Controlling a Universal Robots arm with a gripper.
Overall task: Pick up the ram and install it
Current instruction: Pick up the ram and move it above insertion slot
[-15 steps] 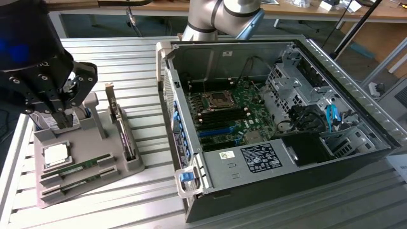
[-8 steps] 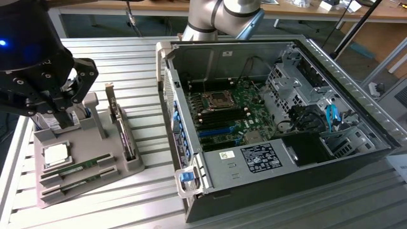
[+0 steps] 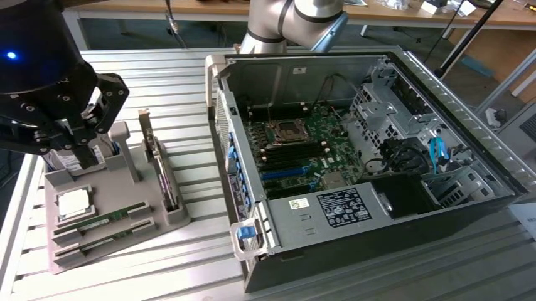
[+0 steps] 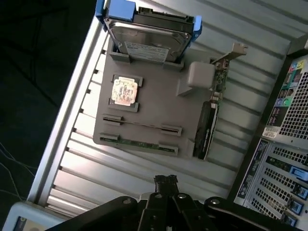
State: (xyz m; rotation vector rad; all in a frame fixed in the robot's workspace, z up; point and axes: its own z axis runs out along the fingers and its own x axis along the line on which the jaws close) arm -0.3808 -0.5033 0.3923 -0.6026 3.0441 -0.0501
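Two green ram sticks lie side by side in slots of a grey holder tray, one ram stick further in, the other by the tray's edge. My black gripper hangs above the tray at the exterior view's left, its fingertips pressed together with nothing between them. In the wrist view the fingertips are over the slatted table just beside the tray's ram edge, apart from both sticks.
The tray also holds a square silver processor, a card with a metal bracket and a hard drive. An open computer case lies at the exterior view's right, with the motherboard exposed.
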